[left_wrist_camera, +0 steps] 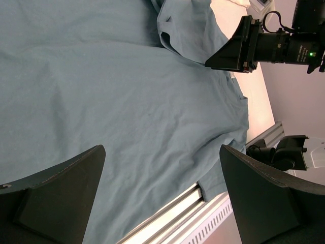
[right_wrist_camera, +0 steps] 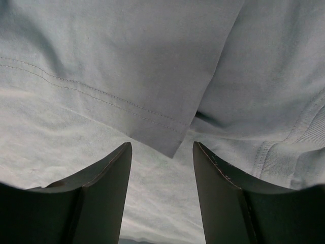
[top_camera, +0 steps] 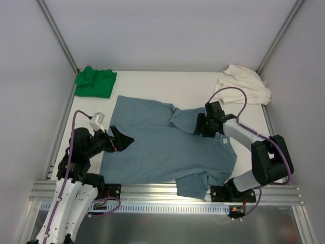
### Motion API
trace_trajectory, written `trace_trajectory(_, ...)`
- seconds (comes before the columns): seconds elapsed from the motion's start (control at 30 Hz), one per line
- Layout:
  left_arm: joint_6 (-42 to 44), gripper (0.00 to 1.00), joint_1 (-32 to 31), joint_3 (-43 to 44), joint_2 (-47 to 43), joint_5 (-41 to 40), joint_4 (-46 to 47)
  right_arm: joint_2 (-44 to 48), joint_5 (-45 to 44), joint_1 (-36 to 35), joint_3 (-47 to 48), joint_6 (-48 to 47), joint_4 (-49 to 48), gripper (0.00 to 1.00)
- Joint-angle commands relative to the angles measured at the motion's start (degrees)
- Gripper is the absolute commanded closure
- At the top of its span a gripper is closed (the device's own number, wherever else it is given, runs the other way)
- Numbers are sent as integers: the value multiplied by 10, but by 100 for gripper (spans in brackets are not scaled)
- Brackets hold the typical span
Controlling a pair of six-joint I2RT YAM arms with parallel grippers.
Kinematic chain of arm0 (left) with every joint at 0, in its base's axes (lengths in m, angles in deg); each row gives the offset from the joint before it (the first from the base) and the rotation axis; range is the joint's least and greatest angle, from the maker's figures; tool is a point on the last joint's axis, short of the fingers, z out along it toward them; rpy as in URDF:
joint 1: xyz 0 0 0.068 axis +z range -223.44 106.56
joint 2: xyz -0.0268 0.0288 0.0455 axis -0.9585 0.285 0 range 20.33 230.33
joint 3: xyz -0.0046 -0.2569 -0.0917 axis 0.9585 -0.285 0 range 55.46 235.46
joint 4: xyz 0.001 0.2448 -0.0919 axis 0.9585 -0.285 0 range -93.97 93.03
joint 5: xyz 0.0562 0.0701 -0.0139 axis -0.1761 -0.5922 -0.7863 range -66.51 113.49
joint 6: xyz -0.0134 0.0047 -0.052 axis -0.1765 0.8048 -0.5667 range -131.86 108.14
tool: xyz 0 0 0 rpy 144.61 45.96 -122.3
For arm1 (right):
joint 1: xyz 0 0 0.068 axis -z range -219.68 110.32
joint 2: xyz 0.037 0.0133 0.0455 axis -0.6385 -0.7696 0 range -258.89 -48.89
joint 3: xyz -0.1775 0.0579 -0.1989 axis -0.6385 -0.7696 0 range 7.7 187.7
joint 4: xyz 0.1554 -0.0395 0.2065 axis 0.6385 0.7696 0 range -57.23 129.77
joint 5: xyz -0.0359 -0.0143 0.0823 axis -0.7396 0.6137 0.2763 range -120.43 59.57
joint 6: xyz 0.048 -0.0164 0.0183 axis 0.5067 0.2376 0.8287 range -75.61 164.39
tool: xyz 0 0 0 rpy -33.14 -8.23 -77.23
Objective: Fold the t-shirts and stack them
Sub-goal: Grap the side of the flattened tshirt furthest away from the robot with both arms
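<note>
The blue-grey t-shirt (top_camera: pixel 167 147) lies spread flat on the white table, its small white neck tag (top_camera: pixel 223 141) at the right and one sleeve folded in over the body (top_camera: pixel 182 118). My left gripper (top_camera: pixel 122 140) hovers wide open over the shirt's left part, with only cloth (left_wrist_camera: pixel 127 101) beneath the fingers (left_wrist_camera: pixel 66 198). My right gripper (top_camera: pixel 200 124) is low over the folded sleeve. In the right wrist view its jaws (right_wrist_camera: pixel 161 145) stand apart, the sleeve's hemmed corner (right_wrist_camera: pixel 170 147) just ahead of the tips. The green t-shirt (top_camera: pixel 95 82) sits folded at back left, and the cream-white t-shirt (top_camera: pixel 244 84) is bunched at back right.
An aluminium rail (top_camera: pixel 152 190) runs along the near table edge, and the shirt's lower sleeve (top_camera: pixel 195 185) hangs over it. White enclosure walls and slanted frame posts (top_camera: pixel 58 35) close in the sides and back. The right arm's base (top_camera: pixel 219 193) stands at the near right.
</note>
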Motion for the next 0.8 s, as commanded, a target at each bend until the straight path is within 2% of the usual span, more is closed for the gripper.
trace_trajectory(0.0, 14, 1, 1, 4, 1, -1, 8, -5, -12, 2, 20, 3, -7, 44)
trace_trajectory(0.53, 16, 1, 1, 2, 2, -2, 8, -24, -18, 10, 43, 15, -10, 46)
trace_trajectory(0.67, 16, 1, 1, 2, 2, -2, 8, -28, -16, 12, 55, 14, -6, 58)
trace_trajectory(0.7, 16, 1, 1, 2, 2, -3, 9, -31, -16, 14, 57, 14, -6, 67)
trace_trajectory(0.77, 16, 2, 1, 1, 2, -3, 8, -35, -14, 13, 58, 14, -6, 73)
